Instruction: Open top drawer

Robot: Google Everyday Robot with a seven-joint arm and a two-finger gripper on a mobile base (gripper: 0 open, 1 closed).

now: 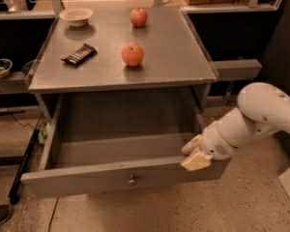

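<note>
1. Could jolt the whole surface (183, 66) by hauling on once the runners reach their stop.
2. Finds the top drawer (111, 175) pulled well out below the front edge of the surface. Could skew and jam it, since the pull acts at the right end of the front panel rather than its middle.
3. Shows the tool (195, 153) narrow, pinched over the top rim of that panel near its right end. Could slip off upward, having only a rim to hold.
4. Might send the near orange (132, 54), mid-surface, rolling to the front edge and into the open box after any jerk. Same for the far apple (138, 17) by the back edge.
5. Puts the bowl (76, 16) at the back left corner and the dark bar (79, 54) near the left edge at little risk.
6. Leaves the knob (132, 180) unused at the panel's centre, hence the off-centre load.
</note>
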